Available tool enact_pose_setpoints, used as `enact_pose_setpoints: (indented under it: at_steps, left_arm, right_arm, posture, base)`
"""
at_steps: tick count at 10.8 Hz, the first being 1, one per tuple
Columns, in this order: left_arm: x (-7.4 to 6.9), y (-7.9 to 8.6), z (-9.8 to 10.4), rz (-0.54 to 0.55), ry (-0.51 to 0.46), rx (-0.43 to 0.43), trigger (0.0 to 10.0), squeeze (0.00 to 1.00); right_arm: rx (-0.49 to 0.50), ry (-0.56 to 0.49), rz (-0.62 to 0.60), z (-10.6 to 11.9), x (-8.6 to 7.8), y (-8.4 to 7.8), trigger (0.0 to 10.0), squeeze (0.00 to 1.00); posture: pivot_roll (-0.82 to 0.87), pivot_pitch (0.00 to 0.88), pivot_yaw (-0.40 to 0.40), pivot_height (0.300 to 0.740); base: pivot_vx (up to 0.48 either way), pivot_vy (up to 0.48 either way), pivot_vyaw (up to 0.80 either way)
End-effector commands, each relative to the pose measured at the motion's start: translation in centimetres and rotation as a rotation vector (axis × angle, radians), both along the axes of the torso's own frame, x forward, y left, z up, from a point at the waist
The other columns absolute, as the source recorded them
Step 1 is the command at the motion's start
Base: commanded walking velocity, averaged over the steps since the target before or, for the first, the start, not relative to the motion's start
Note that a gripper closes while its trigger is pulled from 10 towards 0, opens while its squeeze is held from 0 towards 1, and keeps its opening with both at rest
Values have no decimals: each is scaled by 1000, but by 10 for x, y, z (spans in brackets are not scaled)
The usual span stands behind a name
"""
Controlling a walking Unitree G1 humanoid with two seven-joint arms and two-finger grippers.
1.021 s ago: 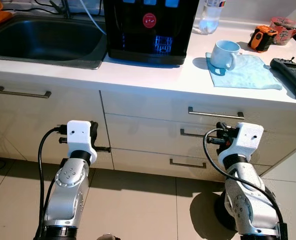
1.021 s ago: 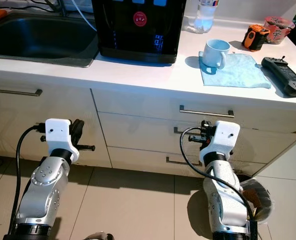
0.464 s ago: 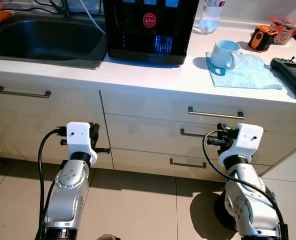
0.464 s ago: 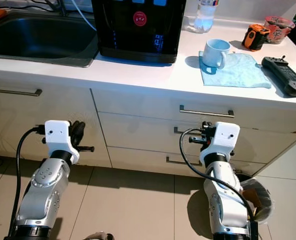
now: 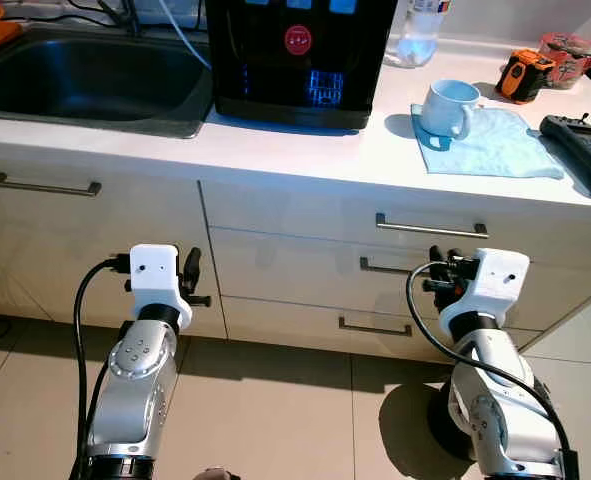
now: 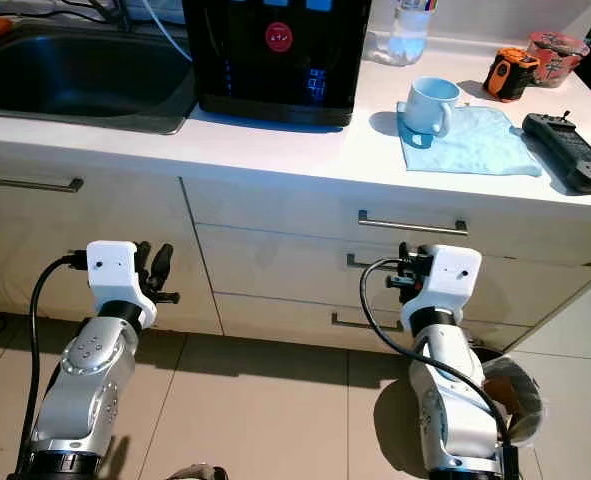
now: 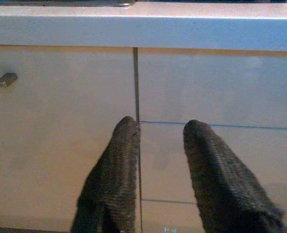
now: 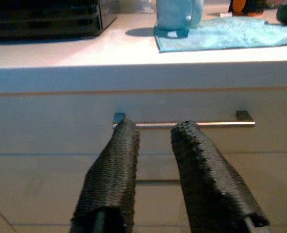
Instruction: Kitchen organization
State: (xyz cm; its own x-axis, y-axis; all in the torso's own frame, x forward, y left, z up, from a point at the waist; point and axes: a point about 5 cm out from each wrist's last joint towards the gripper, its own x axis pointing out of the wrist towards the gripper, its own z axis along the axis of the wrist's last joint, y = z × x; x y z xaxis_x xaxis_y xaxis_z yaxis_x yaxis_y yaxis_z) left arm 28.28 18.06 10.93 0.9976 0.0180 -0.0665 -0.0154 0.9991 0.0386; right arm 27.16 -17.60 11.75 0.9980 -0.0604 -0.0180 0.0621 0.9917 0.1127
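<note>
— How do the claws stand?
— The left gripper point(image 7: 160, 145) has fingers apart, empty, facing the cabinet seam below the sink point(image 5: 85, 75). The right gripper point(image 8: 153, 133) is parted too, holding nothing, level with the top drawer handle point(image 8: 182, 124).
— What's on the counter point(image 5: 305, 150)?
— The black dispenser point(image 5: 295, 55), then a mug point(image 5: 447, 108) on a blue cloth point(image 5: 495, 145).
— The arms?
— Both raised, forearms stretched forward before the drawers.
</note>
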Motion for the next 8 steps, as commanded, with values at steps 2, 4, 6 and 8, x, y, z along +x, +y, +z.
enact_pose_setpoints:
  at_steps: [2,4,6,8]
  left_arm:
    - [-1,0,2,11,-10,3,10000,1000]
    - [-1,2,3,16,-11,6,10000,1000]
    - [-1,4,4,23,-24,10,10000,1000]
    - [-1,4,8,16,-43,19,10000,1000]
  right_arm:
    - [-25,1,-10,0,-2,-2,10000,1000]
    - [30,10,12,-1,-2,1,10000,1000]
    - [29,7,15,-1,-2,1,10000,1000]
    - [30,-3,31,0,-1,2,10000,1000]
  posture:
    - [24,82,-31,740]
    - [27,82,-31,740]
    - [31,80,-31,740]
    - [33,79,-30,740]
  base:
    - [0,0,0]
    - [0,0,0]
    - [0,0,0]
    - [0,0,0]
